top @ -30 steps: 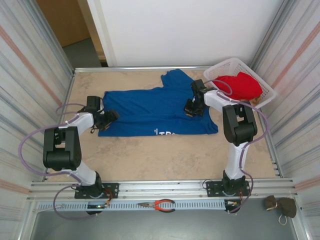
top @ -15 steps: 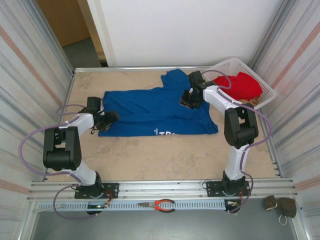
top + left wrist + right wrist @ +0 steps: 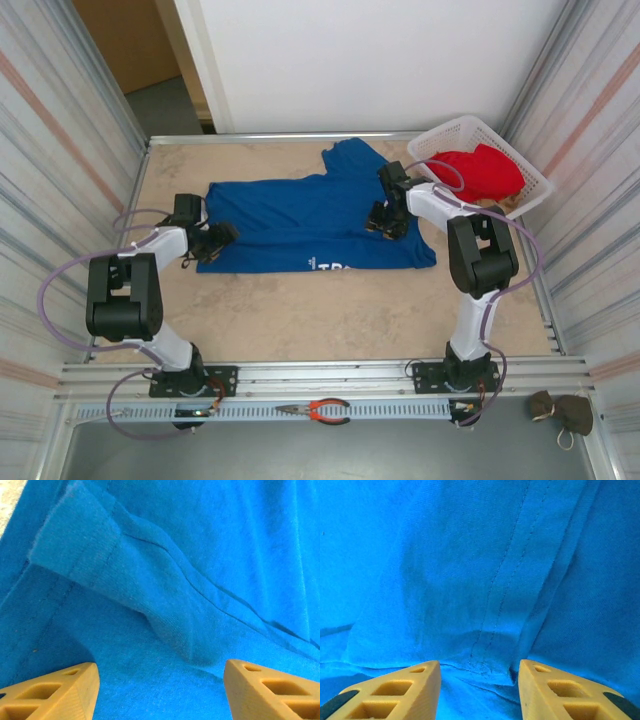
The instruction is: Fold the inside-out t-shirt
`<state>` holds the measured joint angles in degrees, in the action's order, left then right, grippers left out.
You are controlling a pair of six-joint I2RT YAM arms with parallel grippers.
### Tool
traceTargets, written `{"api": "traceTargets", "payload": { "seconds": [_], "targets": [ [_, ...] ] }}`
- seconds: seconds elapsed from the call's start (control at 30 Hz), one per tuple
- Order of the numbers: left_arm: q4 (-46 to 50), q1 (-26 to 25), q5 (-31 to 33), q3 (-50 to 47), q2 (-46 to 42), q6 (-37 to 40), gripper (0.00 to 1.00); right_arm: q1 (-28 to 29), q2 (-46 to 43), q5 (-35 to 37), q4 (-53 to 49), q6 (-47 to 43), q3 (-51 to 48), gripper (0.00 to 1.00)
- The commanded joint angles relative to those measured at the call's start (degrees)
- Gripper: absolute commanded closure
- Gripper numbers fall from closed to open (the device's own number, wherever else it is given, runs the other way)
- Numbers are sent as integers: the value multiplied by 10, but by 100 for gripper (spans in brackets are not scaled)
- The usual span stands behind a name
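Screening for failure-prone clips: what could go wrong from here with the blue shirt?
The right gripper, jaws apart over a stitched seam ridge of the royal-blue cotton t-shirt, may pinch several layers and bunch them.
The left gripper is open over a rumpled hemmed fold; an uneven grab could skew the fold.
The right arm looks close to the white plastic basket and might nudge it.

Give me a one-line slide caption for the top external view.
Blue t-shirt spread on the table, left gripper open at its left edge, right gripper open over its right half.

Beige table bears blue t-shirt, white basket.
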<state>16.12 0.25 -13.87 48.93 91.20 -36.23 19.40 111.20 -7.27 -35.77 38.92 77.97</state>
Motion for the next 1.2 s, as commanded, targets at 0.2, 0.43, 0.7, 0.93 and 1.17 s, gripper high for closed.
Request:
{"api": "traceTargets", "payload": {
  "seconds": [0.2, 0.43, 0.7, 0.93, 1.17],
  "targets": [
    [-5, -3, 3, -10, -15, -7, 33, 1, 35, 7, -7, -3, 24, 80],
    [-7, -3, 1, -10, -21, -6, 33, 7, 2, -11, -6, -8, 42, 100],
    [-11, -3, -5, -10, -19, -9, 33, 30, 55, -40, -5, 14, 149, 100],
    [-18, -5, -16, -13, -9, -16, 33, 27, 143, -101, 63, -1, 236, 51],
    [13, 0, -13, 17, -35, 2, 33, 13, -23, -74, 70, -41, 91, 42]
  ]
}}
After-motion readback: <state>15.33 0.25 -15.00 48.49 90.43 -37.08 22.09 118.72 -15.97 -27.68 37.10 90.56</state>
